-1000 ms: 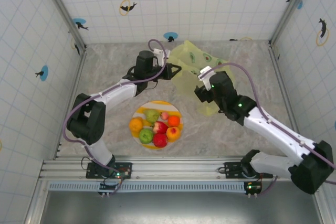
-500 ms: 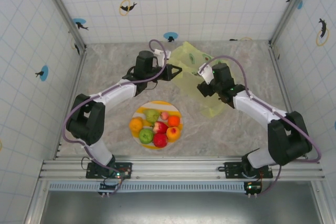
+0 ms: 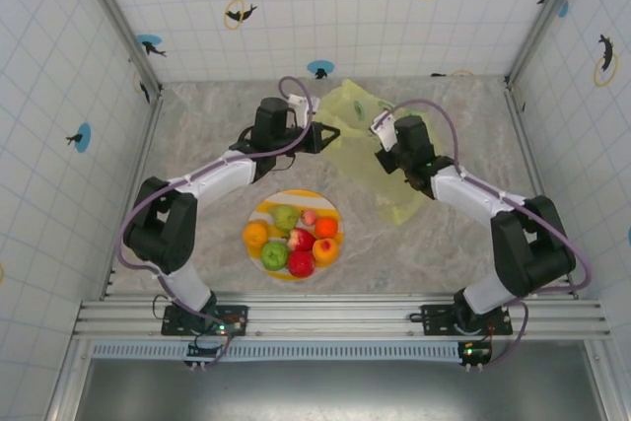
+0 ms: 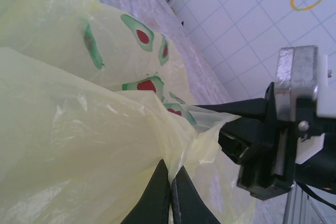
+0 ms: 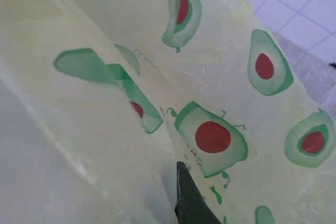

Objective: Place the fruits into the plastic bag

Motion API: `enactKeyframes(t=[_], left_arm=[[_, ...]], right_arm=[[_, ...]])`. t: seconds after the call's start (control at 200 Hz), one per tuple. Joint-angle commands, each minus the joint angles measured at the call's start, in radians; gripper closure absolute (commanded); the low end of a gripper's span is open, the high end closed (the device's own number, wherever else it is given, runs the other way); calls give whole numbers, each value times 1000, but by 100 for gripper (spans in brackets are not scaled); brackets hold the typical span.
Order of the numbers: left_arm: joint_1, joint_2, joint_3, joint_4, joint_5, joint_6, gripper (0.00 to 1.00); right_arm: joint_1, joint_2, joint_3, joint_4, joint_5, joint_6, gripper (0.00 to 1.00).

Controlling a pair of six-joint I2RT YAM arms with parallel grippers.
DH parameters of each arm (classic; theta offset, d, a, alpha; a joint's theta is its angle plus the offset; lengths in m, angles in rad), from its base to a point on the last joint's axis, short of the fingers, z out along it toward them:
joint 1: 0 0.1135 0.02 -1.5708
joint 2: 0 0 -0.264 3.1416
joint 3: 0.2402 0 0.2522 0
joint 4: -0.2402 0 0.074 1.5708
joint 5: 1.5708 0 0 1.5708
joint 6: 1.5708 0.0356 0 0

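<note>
The plastic bag [image 3: 357,110] is thin yellow-green film printed with avocado halves. It is held up off the back of the table between both grippers. My left gripper [image 3: 330,132] is shut on a fold of the bag's edge [image 4: 173,150], its fingers [image 4: 157,198] pressed together. My right gripper [image 3: 383,157] grips the film from the other side. In the right wrist view one dark finger [image 5: 190,203] shows against the bag [image 5: 210,77] and the other is behind film. The fruits [image 3: 293,239] lie piled on a plate, well in front of both grippers.
The fruits rest on a round yellow-and-white striped plate [image 3: 296,194] at the table's front centre. A loose tail of the bag [image 3: 398,206] droops onto the table to the right of the plate. Tiled walls enclose the marbled table [image 3: 197,145].
My right arm has swung down, its elbow folding in, bringing its gripper closer to the bag. The bag's right side shifted slightly. The left arm and fruits stayed still.
</note>
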Motion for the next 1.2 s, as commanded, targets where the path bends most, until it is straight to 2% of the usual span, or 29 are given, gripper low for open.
enactKeyframes(t=[0.0,0.1,0.2,0.27,0.35,0.425,0.515,0.591,0.661,0.791,0.991,1.111,1.196], left_arm=[[3,-66,-8,44,-44,-14,48],[2,-145,-47,48,-123,3,23],[2,-273,-157,36,-278,33,9],[2,-374,-274,31,-397,41,2],[3,-471,-389,32,-478,38,2],[3,-504,-471,27,-476,25,2],[3,-471,-500,37,-381,-28,2],[-2,-416,-525,119,-275,-92,2],[-21,-362,-533,186,-234,-125,2],[-75,-251,-457,191,-237,-88,2],[-109,-78,-353,247,-214,-108,4],[-113,39,-270,281,-236,-116,13],[-113,130,-188,278,-251,-115,22]], right_arm=[[0,-66,50,-148,-31,165,97],[-30,-80,72,-215,-92,258,97],[-76,-87,83,-231,-176,354,98],[-109,-87,82,-224,-248,415,98],[-135,-81,81,-210,-306,465,98],[-150,-76,79,-202,-329,496,98],[-167,-73,76,-183,-359,535,98],[-179,-68,74,-164,-377,564,98],[-187,-64,76,-156,-381,581,98],[-195,-63,76,-129,-399,608,98],[-204,-67,84,-110,-427,629,98],[-204,-78,85,-108,-450,632,98],[-205,-95,84,-123,-453,627,98]])
